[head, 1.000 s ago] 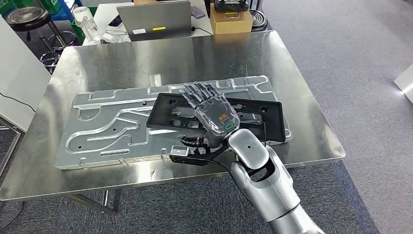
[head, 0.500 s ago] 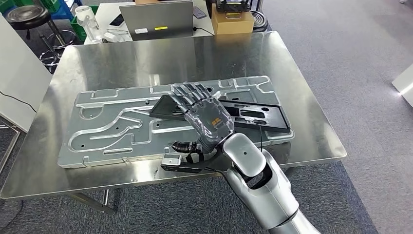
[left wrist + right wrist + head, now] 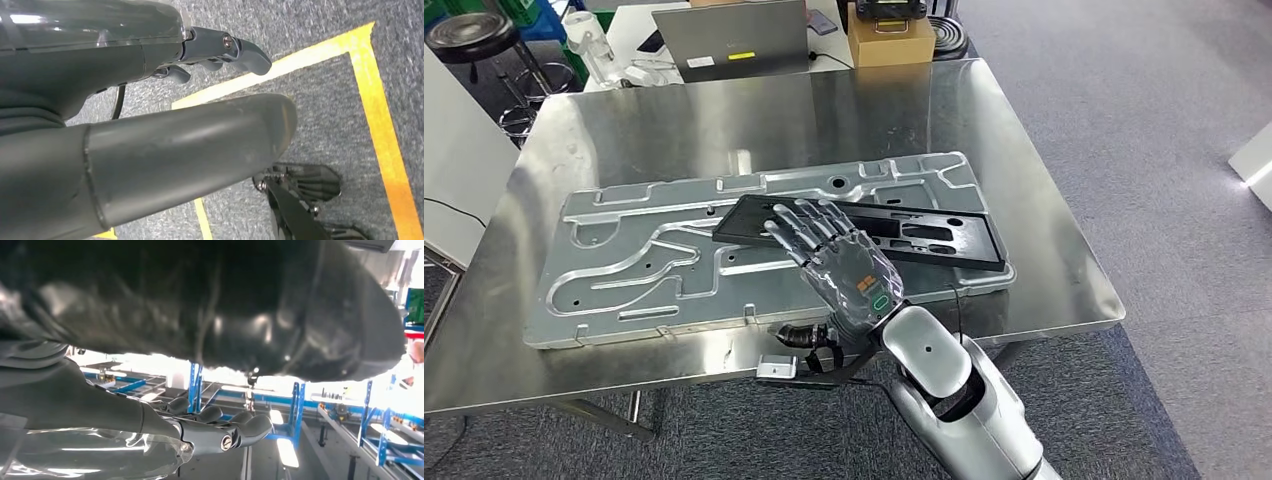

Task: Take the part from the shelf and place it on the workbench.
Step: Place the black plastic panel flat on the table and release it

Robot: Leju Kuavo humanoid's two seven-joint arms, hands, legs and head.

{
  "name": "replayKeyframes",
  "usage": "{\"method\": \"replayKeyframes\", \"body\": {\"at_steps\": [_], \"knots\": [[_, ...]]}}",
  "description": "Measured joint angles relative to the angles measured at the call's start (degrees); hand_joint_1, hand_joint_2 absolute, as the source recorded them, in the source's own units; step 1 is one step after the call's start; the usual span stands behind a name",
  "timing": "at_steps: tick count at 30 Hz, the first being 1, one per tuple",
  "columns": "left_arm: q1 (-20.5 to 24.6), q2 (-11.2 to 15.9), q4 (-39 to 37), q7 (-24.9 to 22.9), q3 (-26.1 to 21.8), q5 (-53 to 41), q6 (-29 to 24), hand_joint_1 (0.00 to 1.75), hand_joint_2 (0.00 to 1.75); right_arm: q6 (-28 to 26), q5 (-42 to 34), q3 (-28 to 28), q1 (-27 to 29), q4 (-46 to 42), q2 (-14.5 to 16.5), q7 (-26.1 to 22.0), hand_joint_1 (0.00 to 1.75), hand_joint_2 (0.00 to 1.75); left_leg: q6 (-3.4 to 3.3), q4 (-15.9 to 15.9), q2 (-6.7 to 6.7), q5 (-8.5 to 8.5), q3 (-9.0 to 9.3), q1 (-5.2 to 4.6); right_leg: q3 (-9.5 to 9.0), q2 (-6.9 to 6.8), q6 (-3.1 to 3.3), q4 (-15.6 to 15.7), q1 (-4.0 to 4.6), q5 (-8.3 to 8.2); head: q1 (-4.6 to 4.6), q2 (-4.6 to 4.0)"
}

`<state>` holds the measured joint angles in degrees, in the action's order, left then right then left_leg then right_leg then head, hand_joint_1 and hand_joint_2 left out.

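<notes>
The black flat part [image 3: 924, 232] lies on the big grey metal plate [image 3: 644, 250] that covers the middle of the steel workbench [image 3: 724, 120]. My right hand [image 3: 834, 262] hovers over the part's near left end with its fingers spread and nothing in it. In the right wrist view its fingers [image 3: 220, 432] stretch out straight under the thick thumb [image 3: 250, 315]. My left hand [image 3: 150, 150] hangs over grey carpet with yellow tape lines and holds nothing, its fingers apart.
Behind the workbench stand a grey laptop [image 3: 729, 38], a cardboard box [image 3: 887, 40] and a white bottle [image 3: 584, 35]. A black stool [image 3: 469, 35] is at the back left. Grey carpet runs along the bench's right side.
My right hand has drawn back toward the bench's near edge. The black part's raised far long side has come down toward the plate. The view shifted a little.
</notes>
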<state>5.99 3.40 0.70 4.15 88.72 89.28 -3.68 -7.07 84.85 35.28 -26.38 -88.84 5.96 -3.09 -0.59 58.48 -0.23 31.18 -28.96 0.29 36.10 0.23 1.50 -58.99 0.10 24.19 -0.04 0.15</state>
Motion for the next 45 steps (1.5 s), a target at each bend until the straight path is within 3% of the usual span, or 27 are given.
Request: {"method": "replayKeyframes", "body": {"at_steps": [3, 5, 6, 7, 9, 11, 14, 15, 16, 18, 19, 20, 22, 24, 26, 27, 29, 31, 34, 35, 36, 37, 39, 40, 42, 43, 45], "knots": [[0.0, 0.1, 0.0, 0.0, 0.0, 0.0, -0.1, 0.0, 0.0, -0.2, -0.2, 0.4, 1.1, -0.6, -0.6, 0.0, 0.0, 0.0, 1.03, 8.3, 0.05, 5.47, -3.25, 0.4, 0.1, -0.28, 0.69, 1.0, -0.33, -0.55, -0.01, 0.0], [-0.1, 0.1, 0.0, -0.2, 0.0, 0.0, -0.1, 0.0, 0.0, -0.2, -0.8, 0.5, 2.2, -1.0, -1.1, -0.1, 0.0, 0.0, 1.69, 13.3, 0.06, 7.16, -5.03, 0.81, 0.74, -0.41, 0.57, 0.7, -0.43, -0.83, 0.0, 0.0], [-0.2, 0.2, 0.0, -0.3, 0.0, 0.0, -0.1, 0.0, 0.0, -0.2, -1.2, 0.5, 2.9, -1.4, -1.4, -0.2, 0.0, 0.0, 1.99, 13.1, 0.07, 6.38, -4.66, 1.03, 1.15, -0.44, 0.42, 0.4, -0.55, -0.97, 0.0, 0.0], [-0.2, 0.2, 0.0, -0.3, 0.0, 0.0, -0.1, 0.0, 0.0, -0.1, -1.7, 0.5, 3.5, -1.9, -1.6, -0.4, 0.0, 0.0, 2.28, 10.7, 0.08, 4.69, -3.3, 1.28, 1.6, -0.45, 0.21, 0.0, -0.72, -1.12, 0.0, 0.0], [-0.2, 0.2, 0.0, -0.5, 0.0, 0.0, -0.2, 0.0, 0.0, -0.1, -2.3, 0.5, 4.4, -3.0, -2.0, -0.6, 0.0, 0.0, 2.78, 3.4, -0.04, 1.68, 0.56, 1.57, 2.57, -0.4, -0.39, -0.8, -0.98, -1.51, -0.02, 0.0], [-0.1, 0.2, 0.0, -0.5, 0.0, 0.0, -0.2, 0.0, 0.0, -0.1, -2.5, 0.6, 4.9, -3.8, -2.3, -0.6, 0.0, 0.0, 2.43, -0.4, -0.36, 0.61, 2.14, 1.4, 3.15, -0.23, -1.27, -1.1, -0.93, -2.16, -0.01, 0.0], [-0.1, 0.2, 0.0, -0.7, 0.0, 0.0, -0.2, 0.0, 0.0, -0.2, -2.8, 0.6, 5.8, -5.1, -2.8, -0.7, 0.0, 0.0, 0.88, -0.4, -0.41, -0.4, 1.1, 1.12, 3.47, -0.04, -2.6, -0.8, -0.91, -3.08, 0.01, 0.0], [0.0, 0.2, 0.0, -0.8, 0.0, 0.0, -0.2, 0.0, 0.0, -0.2, -2.9, 0.6, 6.4, -5.6, -3.1, -0.7, 0.0, 0.0, 0.24, -0.5, -0.29, -0.99, 0.64, 1.13, 3.82, -0.04, -2.91, -1.2, -0.98, -2.07, 0.03, 0.0], [0.0, 0.2, 0.0, -0.9, 0.0, 0.0, -0.3, 0.0, 0.0, -0.3, -3.1, 0.6, 7.0, -6.3, -3.5, -0.8, 0.0, 0.0, -0.37, -0.6, -0.15, -1.65, 0.08, 1.17, 4.41, -0.06, -3.13, -2.7, -1.08, 0.01, 0.03, 0.0], [0.0, 0.2, 0.0, -1.0, 0.0, 0.0, -0.3, 0.0, 0.0, -0.4, -3.2, 0.6, 8.1, -7.5, -4.3, -0.9, 0.0, 0.0, -1.13, -0.5, 0.08, -2.83, -1.33, 1.04, 6.03, -0.12, -3.31, -8.8, -1.11, 6.05, 0.05, 0.0], [-0.1, 0.2, 0.0, -1.1, 0.0, 0.0, -0.3, 0.0, 0.0, -0.4, -3.2, 0.6, 8.6, -8.1, -4.6, -1.0, 0.0, 0.0, -1.29, -0.4, 0.18, -3.39, -2.12, 0.9, 6.68, -0.13, -3.34, -12.5, -1.09, 8.2, 0.04, 0.0], [-0.1, 0.2, 0.0, -1.1, 0.0, 0.0, -0.3, 0.0, 0.0, -0.5, -3.2, 0.6, 8.9, -8.4, -4.9, -1.0, 0.0, 0.0, -1.36, -0.3, 0.28, -3.93, -2.94, 0.74, 6.82, -0.12, -3.31, -15.4, -1.02, 9.03, 0.04, 0.0], [-0.1, 0.2, 0.0, -1.1, 0.0, 0.0, -0.3, 0.0, 0.0, -0.5, -3.2, 0.7, 9.5, -9.0, -5.4, -1.0, 0.0, 0.0, -1.4, -0.1, 0.37, -4.9, -4.5, 0.37, 4.58, -0.12, -2.86, -15.9, -0.8, 7.28, 0.04, 0.0], [0.0, 0.2, 0.0, -1.1, 0.0, 0.0, -0.3, 0.0, 0.0, -0.5, -3.3, 0.7, 9.6, -9.5, -5.6, -1.1, 0.0, 0.0, -1.29, 0.0, 0.37, -5.75, -5.62, -0.02, -1.2, -0.09, -1.73, -9.3, -0.29, 5.31, 0.03, 0.0], [0.0, 0.0, 0.0, -1.2, -0.1, 0.0, -0.3, 0.0, 0.0, -0.3, -4.3, 0.7, 9.8, -10.4, -5.7, -1.3, 0.0, 0.0, -0.87, 0.0, 0.37, -6.62, -6.17, -0.17, -6.56, -0.16, -0.78, -1.5, 0.26, 5.84, 0.02, 0.0], [0.0, -0.1, 0.0, -1.4, -0.2, 0.0, -0.4, 0.0, 0.0, 0.1, -5.2, 0.7, 10.2, -10.9, -5.8, -1.4, 0.0, 0.0, -0.54, -0.1, 0.39, -7.11, -6.3, -0.06, -7.83, -0.19, -0.53, 0.7, 0.52, 6.27, 0.02, 0.0], [-0.1, -0.1, 0.0, -1.7, -0.8, 0.0, -0.7, 0.0, 0.0, 1.5, -8.5, 0.6, 11.8, -12.0, -5.9, -1.9, 0.0, 0.0, 0.15, -0.5, 0.34, -7.78, -6.47, 0.2, -7.99, -0.34, -0.26, 2.2, 0.53, 5.55, 0.02, 0.0], [-0.2, -0.2, 0.0, -2.0, -1.8, 0.0, -1.2, 0.0, 0.0, 3.5, -13.7, 0.3, 14.7, -13.2, -6.0, -2.6, 0.0, 0.0, 0.7, 1.0, 0.25, -5.48, -7.17, 0.28, -7.46, -0.69, 0.34, 3.0, 0.19, 4.22, 0.02, 0.0], [-0.3, -0.4, 0.0, -2.3, -3.9, 0.0, -1.8, 0.0, 0.0, 7.0, -23.1, -1.1, 20.5, -13.9, -6.0, -4.0, 0.0, 0.0, 1.5, 9.8, 0.22, 2.38, -9.23, 0.57, -5.59, -1.18, 0.73, 3.0, 0.03, 2.64, 0.02, 0.0], [-0.3, -0.4, 0.0, -2.5, -4.6, 0.0, -2.0, 0.0, 0.0, 8.5, -26.6, -2.0, 22.6, -13.6, -5.9, -4.2, 0.0, 0.0, 1.81, 12.7, 0.23, 3.42, -9.49, 0.71, -4.76, -1.3, 0.64, 2.8, -0.01, 2.19, 0.02, 0.0], [-0.3, -0.5, 0.0, -2.7, -5.3, 0.0, -2.3, 0.0, 0.0, 9.7, -30.1, -3.2, 24.6, -13.0, -5.8, -4.2, 0.0, 0.0, 2.09, 14.4, 0.23, 3.02, -9.17, 0.85, -3.84, -1.4, 0.48, 2.4, -0.1, 1.77, 0.02, 0.0], [-0.3, -0.5, 0.0, -2.9, -5.9, 0.0, -2.6, 0.0, 0.0, 10.5, -33.5, -4.6, 26.7, -11.9, -5.7, -3.9, 0.0, 0.0, 2.38, 14.3, 0.23, 1.43, -8.01, 1.03, -2.78, -1.45, 0.22, 1.9, -0.25, 1.37, 0.01, 0.0], [-0.3, -0.5, 0.0, -3.3, -7.0, 0.0, -3.1, 0.0, 0.0, 10.2, -38.6, -7.4, 30.6, -8.8, -5.4, -3.1, 0.0, 0.0, 2.93, 9.6, 0.21, -1.63, -3.67, 1.46, -0.66, -1.49, -0.44, 0.6, -0.63, 0.75, 0.01, 0.0], [-0.2, -0.6, 0.0, -3.5, -7.5, 0.0, -3.4, 0.0, 0.0, 9.5, -40.2, -8.6, 32.4, -7.2, -5.4, -2.7, 0.0, 0.0, 3.09, 5.8, 0.11, -1.55, -1.0, 1.46, 0.36, -1.47, -0.82, -0.2, -0.71, 0.51, 0.0, 0.0], [0.1, -0.9, 0.0, -4.1, -8.4, 0.0, -4.1, 0.0, 0.0, 7.4, -42.3, -11.2, 35.6, -2.6, -5.4, -2.1, 0.0, 0.0, 2.56, 0.8, -0.13, 0.25, 1.81, 1.25, 1.47, -1.38, -1.57, -1.1, -0.59, -0.18, 0.0, 0.0], [0.2, -1.0, 0.0, -4.4, -8.8, 0.0, -4.5, 0.0, 0.0, 6.3, -42.7, -13.0, 36.8, 1.4, -5.2, -2.0, 0.0, 0.0, 2.01, -0.3, -0.2, 0.81, 2.22, 1.0, 1.71, -1.32, -1.98, -1.2, -0.52, -0.7, 0.0, 0.0], [0.3, -1.2, 0.0, -5.1, -9.2, 0.0, -5.1, 0.0, 0.0, 4.4, -41.9, -18.6, 37.4, 12.4, -4.3, -2.6, 0.0, 0.0, 0.65, -0.4, -0.03, -0.07, 1.39, 0.98, 1.97, -1.14, -2.79, -1.0, -0.67, -0.96, 0.03, 0.0]]}}
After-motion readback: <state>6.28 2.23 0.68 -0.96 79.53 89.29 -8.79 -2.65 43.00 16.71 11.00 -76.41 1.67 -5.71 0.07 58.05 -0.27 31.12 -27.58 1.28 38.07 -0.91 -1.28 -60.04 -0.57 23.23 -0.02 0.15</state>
